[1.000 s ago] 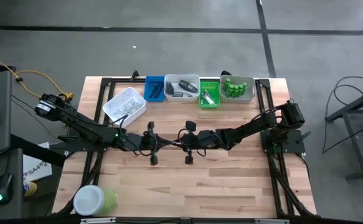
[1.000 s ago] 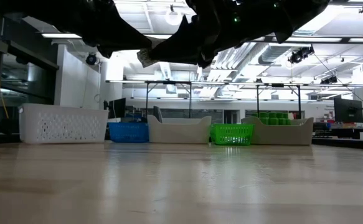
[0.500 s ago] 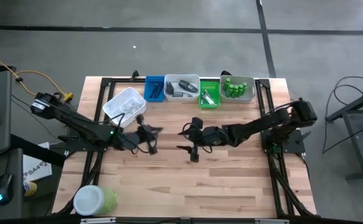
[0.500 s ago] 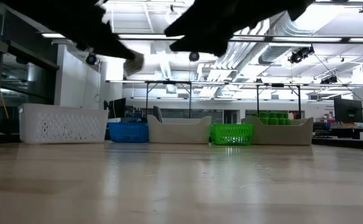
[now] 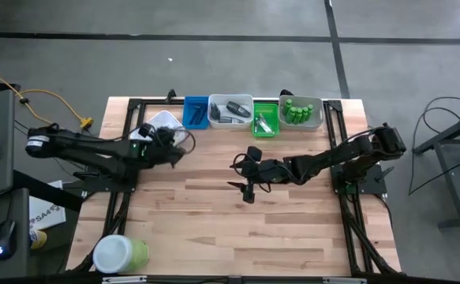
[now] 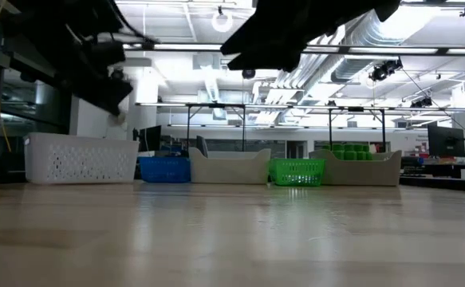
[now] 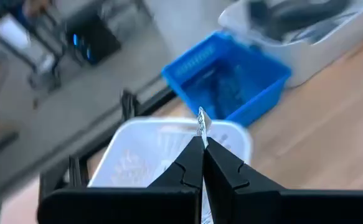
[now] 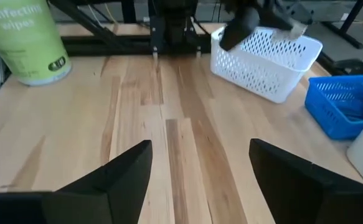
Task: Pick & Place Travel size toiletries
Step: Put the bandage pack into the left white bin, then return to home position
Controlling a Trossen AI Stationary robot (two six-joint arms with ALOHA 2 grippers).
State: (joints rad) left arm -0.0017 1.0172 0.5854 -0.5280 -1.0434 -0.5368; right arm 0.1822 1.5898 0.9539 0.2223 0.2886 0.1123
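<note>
Left gripper (image 7: 201,155) clamped on clear flat sachet (image 7: 202,122), over white perforated basket (image 5: 165,125) at 10 o'clock; drop pending. Right gripper (image 8: 197,165) apart, empty, mid-tabletop (image 5: 237,229). Back trays already stocked.

Overhead looks straight down; low camera level across table (image 6: 232,239) (both show trays).

Along the far edge of the pale wooden table (image 5: 237,229) stood a row of containers: a white perforated plastic basket (image 5: 163,126) at the left, then a blue mesh tray (image 5: 196,113), a grey tray (image 5: 230,110), a small green mesh tray (image 5: 265,120) and a grey tray holding small green bottles (image 5: 299,111). A big green jar with a white lid (image 5: 120,254) sat at the near left corner.
</note>
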